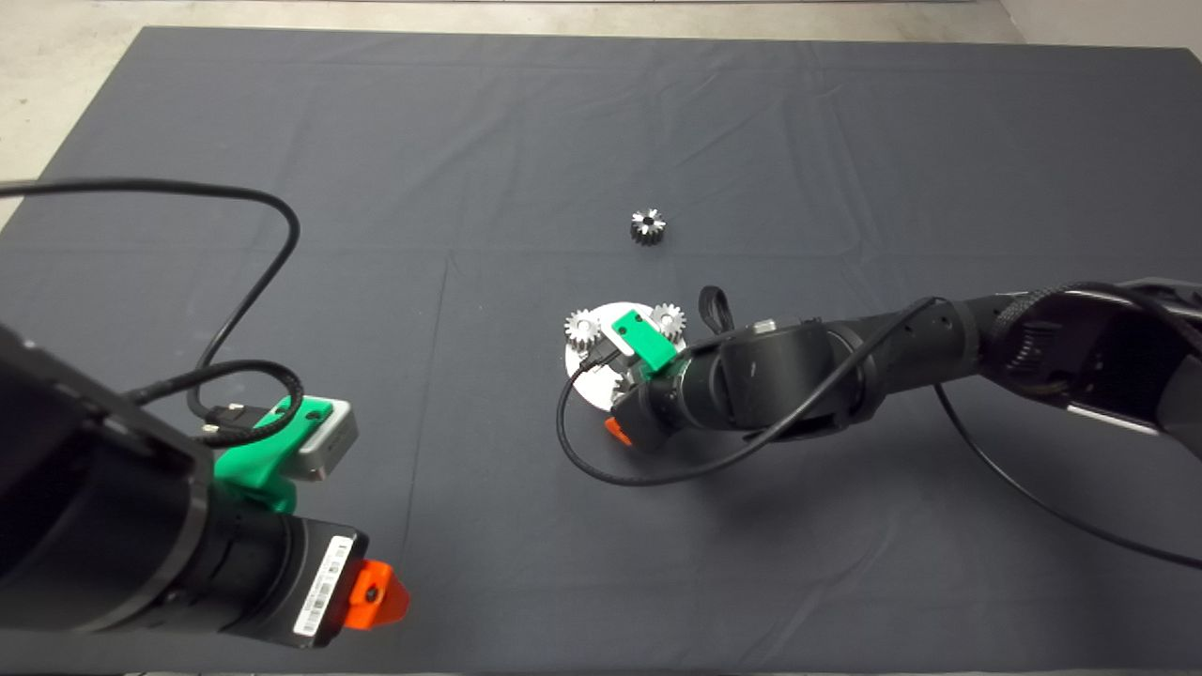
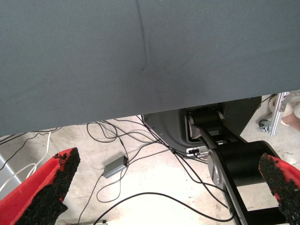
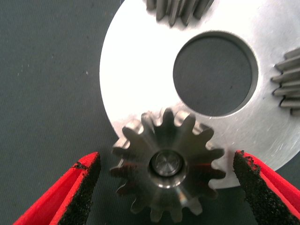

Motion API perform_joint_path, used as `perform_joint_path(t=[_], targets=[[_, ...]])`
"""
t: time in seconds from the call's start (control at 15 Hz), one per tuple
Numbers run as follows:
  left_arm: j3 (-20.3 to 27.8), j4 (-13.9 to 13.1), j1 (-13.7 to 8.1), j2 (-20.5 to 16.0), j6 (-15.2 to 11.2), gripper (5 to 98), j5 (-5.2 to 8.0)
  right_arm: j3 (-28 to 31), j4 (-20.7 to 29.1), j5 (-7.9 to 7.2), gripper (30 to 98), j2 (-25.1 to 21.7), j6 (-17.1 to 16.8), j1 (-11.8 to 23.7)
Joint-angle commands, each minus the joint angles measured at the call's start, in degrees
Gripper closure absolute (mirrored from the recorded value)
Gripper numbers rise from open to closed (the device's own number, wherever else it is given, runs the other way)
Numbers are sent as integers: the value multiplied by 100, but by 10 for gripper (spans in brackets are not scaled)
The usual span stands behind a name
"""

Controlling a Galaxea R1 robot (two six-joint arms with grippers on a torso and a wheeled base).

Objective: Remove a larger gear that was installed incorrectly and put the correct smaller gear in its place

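My right fingers [image 3: 166, 187] are spread wide on either side of the larger gear [image 3: 167, 168], touching neither flank. That gear sits on a pin at the rim of the round silver plate [image 3: 140, 70], which carries two pale gears [image 1: 582, 328] at its 10 and 1 o'clock edges. The smaller gear [image 1: 648, 225] stands alone on the tabletop [image 1: 470, 122] at 12 o'clock from the plate. My left fingers [image 2: 164, 187] hang wide open and empty past the tabletop's near edge.

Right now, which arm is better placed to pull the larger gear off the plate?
The right. Its tool is open with its pads either side of the larger gear on the silver plate. The left tool waits at the mat's near-left edge, away from the plate.
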Motion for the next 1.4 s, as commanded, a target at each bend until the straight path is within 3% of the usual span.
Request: perform_joint_path(t=[0.0,0.13,0.2,0.53,0.73,0.93,1.33], targets=[[102,-57,-89,18,-57,54,140,4,-390,5,533,129,-8,105],[102,-63,-89,18,-57,54,140,-40,-451,5,540,190,-8,105],[102,-63,-89,18,-57,54,140,-128,-452,5,574,234,-8,105],[102,-63,-89,18,-57,54,140,-277,-452,-4,579,296,1,105],[102,-63,-89,18,-57,54,140,-233,-452,-46,579,260,-16,87],[102,-63,-89,10,-57,54,140,153,-425,-206,579,252,-25,122],[102,-63,-89,18,-57,54,140,136,-417,-206,579,217,-25,96]])
